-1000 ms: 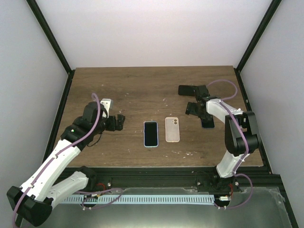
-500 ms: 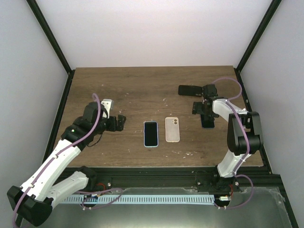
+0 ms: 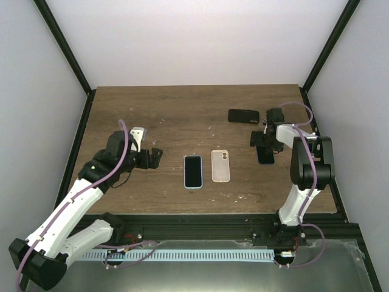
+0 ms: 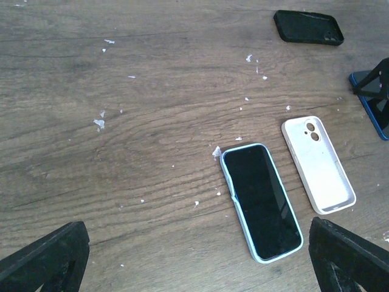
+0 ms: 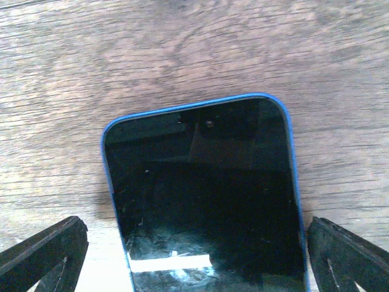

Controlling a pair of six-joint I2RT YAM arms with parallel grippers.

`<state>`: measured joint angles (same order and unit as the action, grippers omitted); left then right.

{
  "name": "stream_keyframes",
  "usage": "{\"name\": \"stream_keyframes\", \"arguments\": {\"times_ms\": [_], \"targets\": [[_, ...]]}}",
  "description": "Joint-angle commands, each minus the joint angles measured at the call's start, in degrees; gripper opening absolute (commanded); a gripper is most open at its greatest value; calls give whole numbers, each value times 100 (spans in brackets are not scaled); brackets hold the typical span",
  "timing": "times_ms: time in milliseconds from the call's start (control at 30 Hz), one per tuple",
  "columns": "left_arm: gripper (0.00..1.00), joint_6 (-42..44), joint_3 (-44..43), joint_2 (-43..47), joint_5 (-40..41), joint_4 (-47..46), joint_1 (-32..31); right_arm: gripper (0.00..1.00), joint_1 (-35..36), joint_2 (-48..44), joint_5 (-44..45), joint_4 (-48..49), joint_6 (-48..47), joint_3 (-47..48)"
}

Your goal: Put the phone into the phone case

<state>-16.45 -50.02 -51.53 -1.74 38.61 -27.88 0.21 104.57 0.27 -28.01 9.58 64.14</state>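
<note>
Both empty and spread wide, the right gripper (image 5: pixel 196 243) hangs over the phone (image 5: pixel 200 170) near the right edge, while the left gripper (image 4: pixel 196 246) hovers near the left edge.

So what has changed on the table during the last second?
The right gripper swung rightward, away from the black case, and now hangs open over the blue phone. Nothing was grasped. The left gripper, the middle phone and the white case stayed put.

matt brown wood-grain table (image 4: pixel 121 140), glossy dark glass on the blue-rimmed phone (image 5: pixel 203 194), smooth white plastic phone case (image 4: pixel 318 164), matt black case (image 4: pixel 308 27)
</note>
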Motion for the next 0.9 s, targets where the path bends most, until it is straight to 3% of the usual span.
{"name": "stream_keyframes", "arguments": {"times_ms": [0, 300, 600, 867], "targets": [[100, 10, 58, 148, 1, -133, 19, 100, -21, 40, -471, -39, -67, -6], [100, 19, 49, 117, -15, -117, 25, 99, 424, -178, 22, -320, 101, -179], [100, 2, 62, 132, -63, -132, 20, 80, 577, 153, 347, -587, 288, -33], [100, 3, 63, 117, -29, -132, 24, 83, 734, 87, 367, -564, 298, -139]]}}
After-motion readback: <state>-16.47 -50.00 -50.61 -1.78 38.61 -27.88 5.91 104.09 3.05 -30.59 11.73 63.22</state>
